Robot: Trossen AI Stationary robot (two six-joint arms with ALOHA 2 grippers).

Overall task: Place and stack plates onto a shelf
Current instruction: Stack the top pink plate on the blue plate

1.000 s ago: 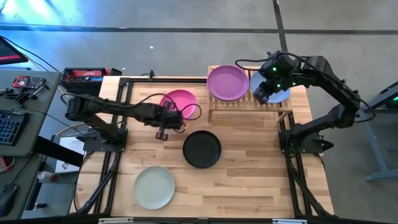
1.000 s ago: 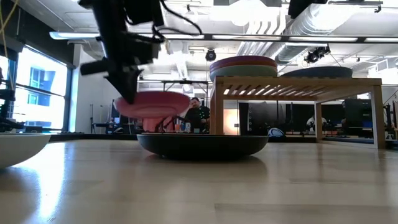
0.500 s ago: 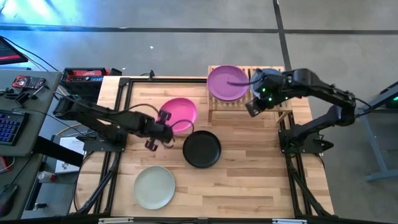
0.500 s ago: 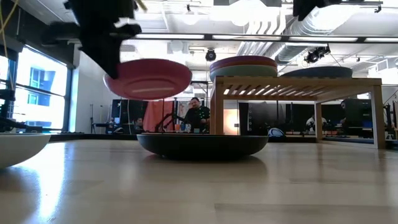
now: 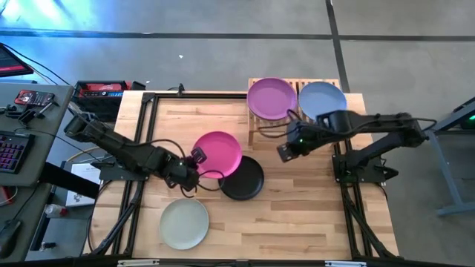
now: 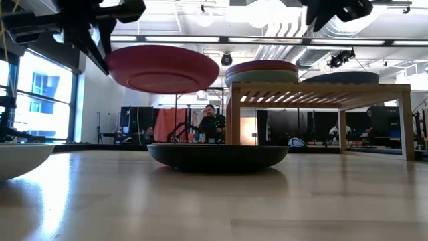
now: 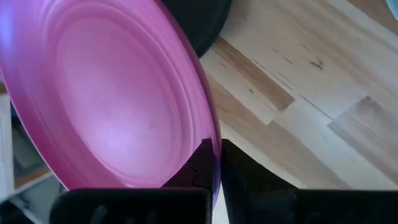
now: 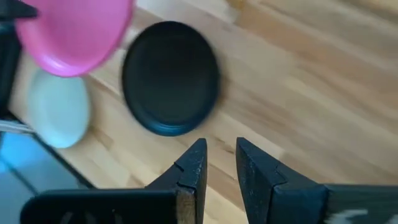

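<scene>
Above the black plate (image 5: 242, 178), left fingers (image 7: 208, 163) pinch the magenta plate (image 5: 217, 153), hiding its rim; right fingers (image 8: 193, 167) parted, empty.

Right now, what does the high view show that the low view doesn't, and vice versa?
High view only: the whole off-white plate.
Low view only: the magenta plate is held clear above the black plate; a person in the room behind.
Both: the left gripper clamps the magenta plate's rim; plates sit stacked on the shelf.
</scene>
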